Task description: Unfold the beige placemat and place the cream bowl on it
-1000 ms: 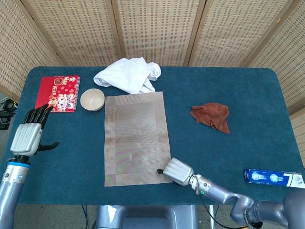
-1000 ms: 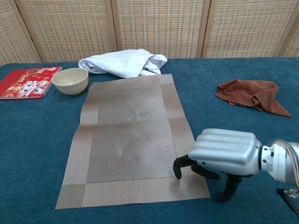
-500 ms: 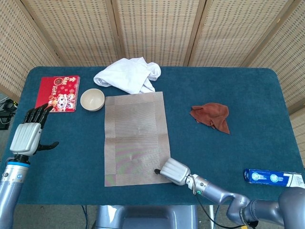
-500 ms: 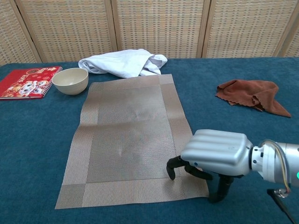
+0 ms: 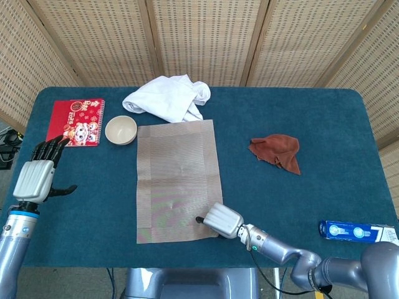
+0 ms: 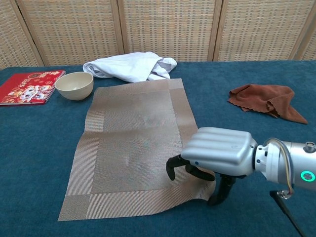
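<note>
Placemat lies unfolded, spread flat mid-table; step 1 looks done bar its near right corner, lifted and rumpled under right hand, fingers curled, seemingly pinching corner. Bowl off placemat's far left corner, untouched. Left hand empty, fingers apart, well left of placemat.

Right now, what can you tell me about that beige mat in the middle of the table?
The beige placemat is a woven-looking rectangle with a lighter striped border, lying unfolded and mostly flat on the blue table. Its near right corner is rumpled and slightly lifted where the right hand rests on it, fingertips on the weave. Its far edge lies right by the white cloth. The cream bowl sits beside it, not on it.
</note>
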{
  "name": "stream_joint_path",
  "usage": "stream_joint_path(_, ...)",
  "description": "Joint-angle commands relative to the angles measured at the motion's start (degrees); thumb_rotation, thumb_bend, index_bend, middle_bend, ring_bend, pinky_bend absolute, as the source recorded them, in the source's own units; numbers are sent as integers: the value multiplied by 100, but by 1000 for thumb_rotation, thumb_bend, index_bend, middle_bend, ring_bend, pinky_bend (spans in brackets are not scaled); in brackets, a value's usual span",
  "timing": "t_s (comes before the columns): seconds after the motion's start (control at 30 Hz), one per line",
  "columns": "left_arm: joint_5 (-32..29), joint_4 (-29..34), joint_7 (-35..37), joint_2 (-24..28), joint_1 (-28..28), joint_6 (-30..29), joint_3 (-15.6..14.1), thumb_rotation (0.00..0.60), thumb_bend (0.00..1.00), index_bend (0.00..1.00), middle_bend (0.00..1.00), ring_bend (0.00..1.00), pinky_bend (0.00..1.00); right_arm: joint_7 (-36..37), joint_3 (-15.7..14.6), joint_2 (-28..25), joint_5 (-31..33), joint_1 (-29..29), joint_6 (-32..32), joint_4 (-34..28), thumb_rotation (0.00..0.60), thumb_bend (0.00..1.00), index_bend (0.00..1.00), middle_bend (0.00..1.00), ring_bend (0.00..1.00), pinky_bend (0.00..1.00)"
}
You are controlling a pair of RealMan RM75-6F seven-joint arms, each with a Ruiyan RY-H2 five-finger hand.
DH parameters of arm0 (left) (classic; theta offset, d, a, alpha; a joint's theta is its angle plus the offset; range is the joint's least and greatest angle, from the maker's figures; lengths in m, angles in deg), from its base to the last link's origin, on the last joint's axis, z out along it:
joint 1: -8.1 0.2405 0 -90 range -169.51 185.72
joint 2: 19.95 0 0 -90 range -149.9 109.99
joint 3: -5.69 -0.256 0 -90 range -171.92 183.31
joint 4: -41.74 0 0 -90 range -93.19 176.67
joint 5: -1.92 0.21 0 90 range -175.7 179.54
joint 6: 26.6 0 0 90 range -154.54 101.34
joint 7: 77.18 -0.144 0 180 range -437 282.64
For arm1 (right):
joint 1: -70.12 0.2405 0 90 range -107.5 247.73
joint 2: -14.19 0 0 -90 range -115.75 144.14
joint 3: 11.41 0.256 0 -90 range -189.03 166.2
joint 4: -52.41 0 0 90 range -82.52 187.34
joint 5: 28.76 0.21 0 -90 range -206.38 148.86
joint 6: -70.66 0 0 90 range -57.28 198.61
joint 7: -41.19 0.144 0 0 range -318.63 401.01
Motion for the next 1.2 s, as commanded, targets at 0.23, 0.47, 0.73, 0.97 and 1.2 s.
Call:
stream_joint_path(0.23, -9, 1, -11, 1, -9, 43, 8, 600, 0, 0, 0, 0, 0, -66, 12, -154, 58, 56, 17, -205, 600, 297, 381, 845, 836, 1000)
stream_joint_path(0.47, -11, 12, -4, 9, -5, 54, 16, 600, 0, 0, 0, 0, 0, -103, 45, -179, 124, 81, 45, -273, 600, 297, 381, 844, 836, 1000)
stream_joint_path(0.73, -29, 16, 2, 19, -12, 89, 26, 600, 0, 0, 0, 0, 0, -189, 88, -272, 144, 123, 98, -384, 600, 298, 381, 845, 836, 1000)
stream_joint_path(0.97, -35, 21, -8, 18, -26, 127, 25, 600, 0, 0, 0, 0, 0, -255, 96, -341, 162, 133, 145, -475, 600, 307, 381, 844, 836, 1000)
stream_joint_path(1.2, -40, 35, -5, 26, -32, 147, 27, 600, 0, 0, 0, 0, 0, -284, 110, -376, 188, 156, 146, -538, 600, 419, 382, 844, 836, 1000)
